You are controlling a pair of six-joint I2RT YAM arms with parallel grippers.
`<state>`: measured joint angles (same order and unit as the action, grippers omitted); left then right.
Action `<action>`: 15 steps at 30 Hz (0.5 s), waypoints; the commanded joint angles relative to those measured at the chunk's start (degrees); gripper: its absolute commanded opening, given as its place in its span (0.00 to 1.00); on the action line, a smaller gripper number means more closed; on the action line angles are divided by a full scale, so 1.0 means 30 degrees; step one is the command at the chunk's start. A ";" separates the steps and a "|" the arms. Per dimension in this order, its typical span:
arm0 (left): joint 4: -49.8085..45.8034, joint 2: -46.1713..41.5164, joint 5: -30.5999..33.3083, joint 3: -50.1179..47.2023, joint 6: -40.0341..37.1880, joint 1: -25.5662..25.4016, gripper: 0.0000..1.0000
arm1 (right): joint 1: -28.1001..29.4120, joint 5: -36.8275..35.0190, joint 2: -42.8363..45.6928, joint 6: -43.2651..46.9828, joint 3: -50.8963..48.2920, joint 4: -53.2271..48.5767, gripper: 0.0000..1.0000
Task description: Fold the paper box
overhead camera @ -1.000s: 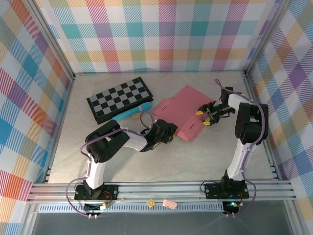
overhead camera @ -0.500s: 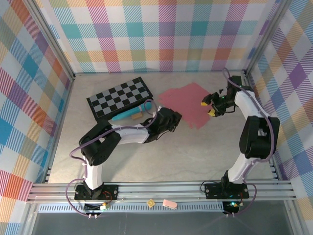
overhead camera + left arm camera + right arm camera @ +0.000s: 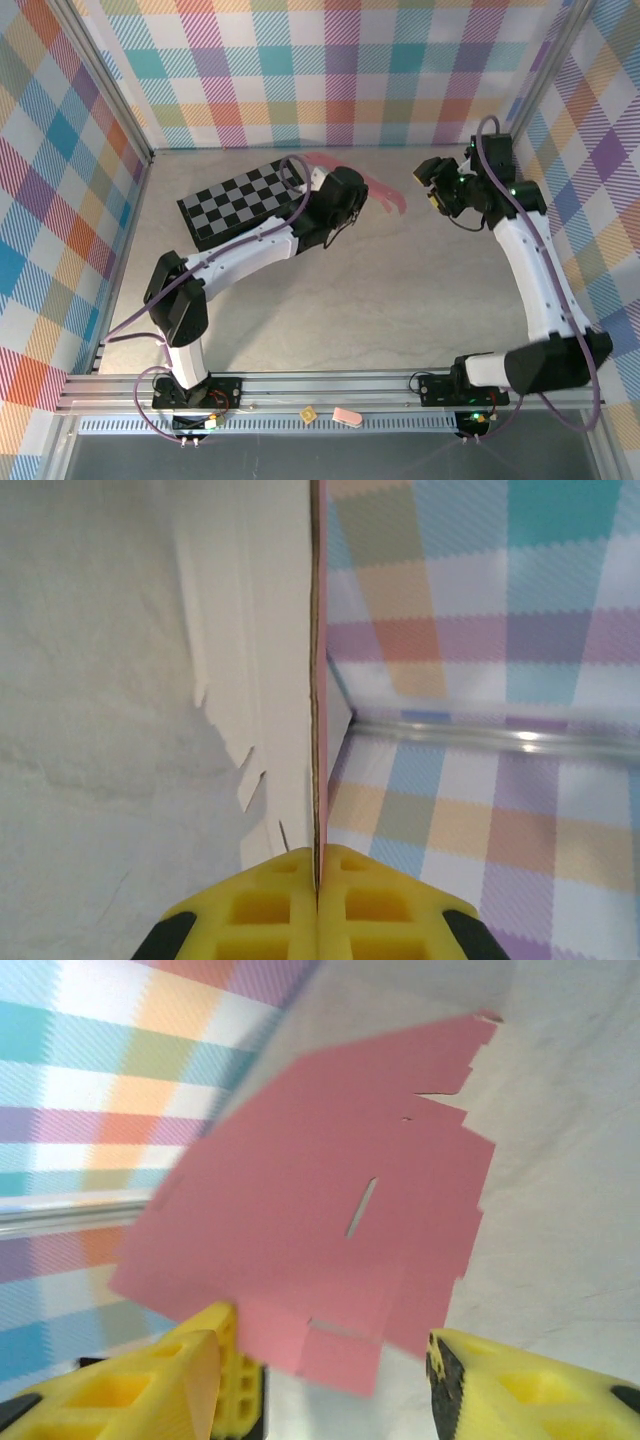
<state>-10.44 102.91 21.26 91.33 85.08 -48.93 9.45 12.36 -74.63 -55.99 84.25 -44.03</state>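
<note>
Clamping the paper box [image 3: 313, 660] edge-on between the closed yellow fingers of the left gripper [image 3: 317, 875], holding the pink sheet nearly upright near the back wall, just beside the checkered board [image 3: 245, 203], with the right gripper [image 3: 432, 186] hovering close by on the right, jaws parted, gripping nothing.

The table [image 3: 400, 290] is grey with tiny specks. Tall walls [image 3: 340, 70] stand at the far, left and right sides, with bright squares of pink, blue, orange and purple. Shiny metal bars [image 3: 330, 385] run along the near edge.
</note>
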 commanded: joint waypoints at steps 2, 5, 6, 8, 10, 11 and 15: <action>-0.2750 -0.0614 0.2183 0.0655 0.1841 0.0220 0.00 | 0.1494 -0.0957 0.1794 -0.6944 -0.2799 0.4062 0.61; -0.2187 -0.0582 0.2236 0.0814 0.2430 0.0327 0.00 | 0.2068 -0.0966 0.2120 -1.0612 -0.4171 0.5824 0.64; -0.1988 -0.0532 0.2253 0.0762 0.3043 0.0359 0.00 | 0.2247 -0.0802 0.2045 -1.1927 -0.4459 0.6324 0.64; -0.0982 -0.0496 0.2144 0.0673 0.3413 0.0414 0.00 | 0.2787 -0.0790 0.1845 -1.3632 -0.4790 0.7326 0.67; -0.0566 -0.0491 0.1943 0.0530 0.3910 0.0444 0.00 | 0.3406 -0.1298 0.1631 -1.4533 -0.4962 0.8020 0.68; -0.0352 -0.0536 0.1911 0.0417 0.4056 0.0453 0.00 | 0.3650 -0.1568 0.1518 -1.4823 -0.5044 0.8078 0.70; 0.0172 -0.0724 0.1857 0.0180 0.4259 0.0459 0.00 | 0.3939 -0.2021 0.1182 -1.6669 -0.6219 0.9860 0.72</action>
<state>-12.82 101.93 25.85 92.42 95.94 -47.86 20.71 8.25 -70.70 -97.49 67.40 -21.91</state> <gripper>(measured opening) 0.046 0.714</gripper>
